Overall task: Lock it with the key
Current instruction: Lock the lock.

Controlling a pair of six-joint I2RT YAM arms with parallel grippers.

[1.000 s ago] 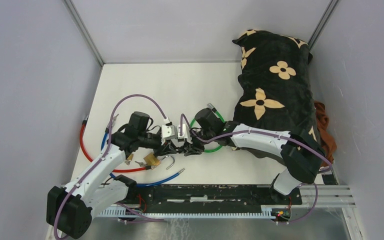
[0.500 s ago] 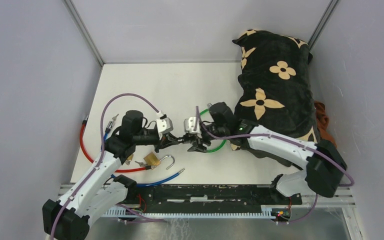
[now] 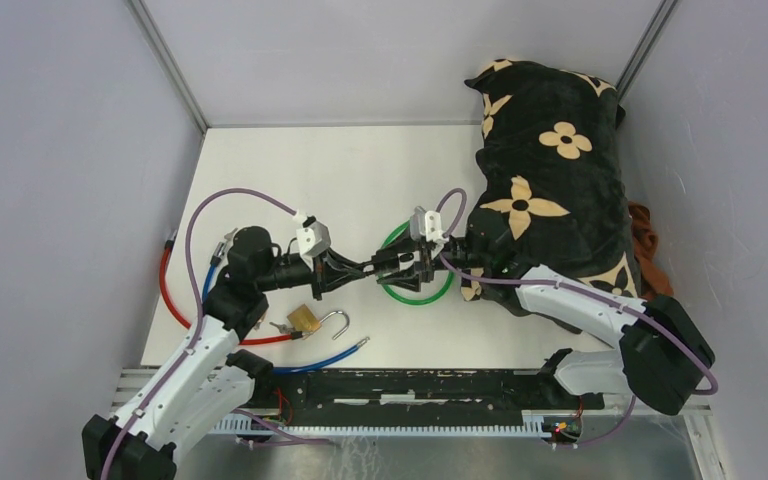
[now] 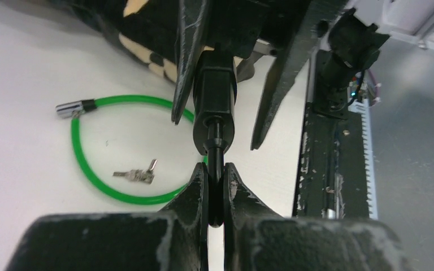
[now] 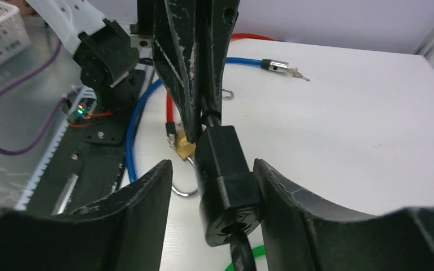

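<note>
- The left claw [image 4: 215, 170] is pinched shut on the thin stem of the black lock barrel [image 5: 226, 186], held mid-scene above the tabletop [image 3: 360, 170].
- The right claw [image 5: 212, 165] stands open astride the barrel, gripping nothing.
- Likely step: steadying the lock. Next, the right claw must close on the barrel.

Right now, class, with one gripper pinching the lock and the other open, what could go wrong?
The left gripper pinches only a thin pin on the black lock; with the right gripper open around it, the lock may slip or swing. Dropped, it could knock the keys on the table.
</note>
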